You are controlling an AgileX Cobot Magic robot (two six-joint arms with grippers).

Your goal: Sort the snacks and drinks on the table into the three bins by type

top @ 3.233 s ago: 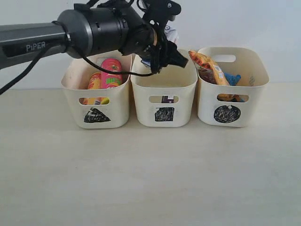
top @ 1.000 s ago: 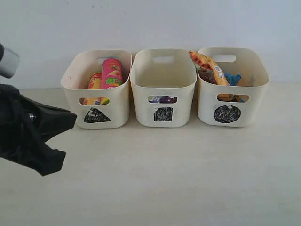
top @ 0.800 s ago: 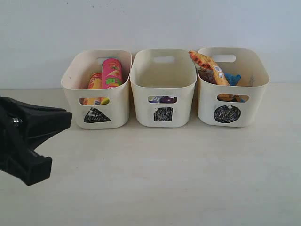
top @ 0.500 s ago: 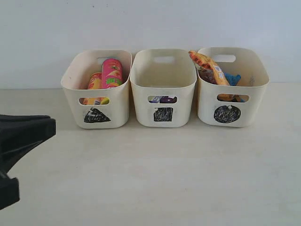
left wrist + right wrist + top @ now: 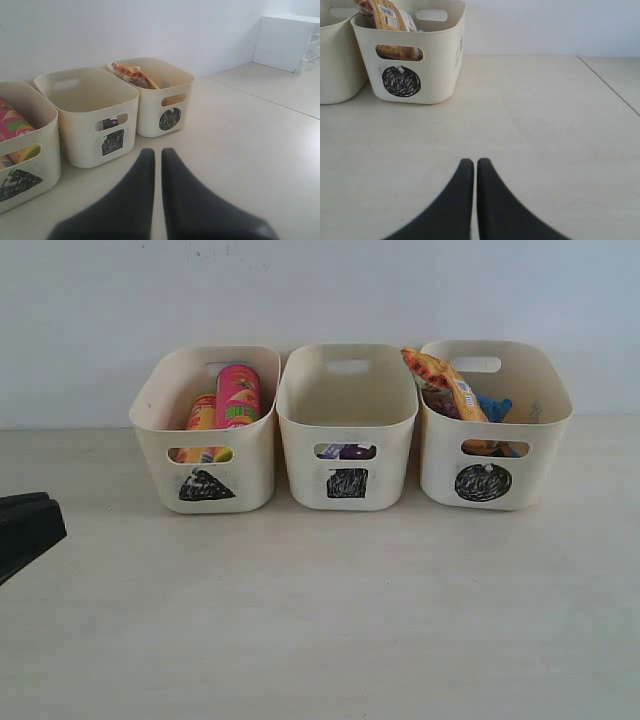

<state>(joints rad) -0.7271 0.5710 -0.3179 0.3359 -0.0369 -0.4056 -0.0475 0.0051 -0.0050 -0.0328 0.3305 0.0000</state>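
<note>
1. Three cream bins (image 5: 347,423) stand side by side in a row at the back of the pale table (image 5: 350,610).
2. The triangle bin (image 5: 255,465), on the left in the exterior view, holds the pink chip tube (image 5: 238,395) and the orange-yellow chip tube (image 5: 201,412).
3. The square bin (image 5: 305,480), in the middle, holds the purple carton (image 5: 357,451) and the white and blue carton (image 5: 334,451), glimpsed only through its handle slot.
4. The circle bin (image 5: 440,475), on the right, holds the orange foil bag (image 5: 445,380), which pokes above the rim, and the blue foil bag (image 5: 492,405) behind it.
5. The left gripper (image 5: 157,152) has its jaws pressed together and holds nothing. It sits high over the table in front of the bins.
6. The right gripper (image 5: 471,162) is likewise pinched closed and empty, above bare table near the circle bin.
</note>
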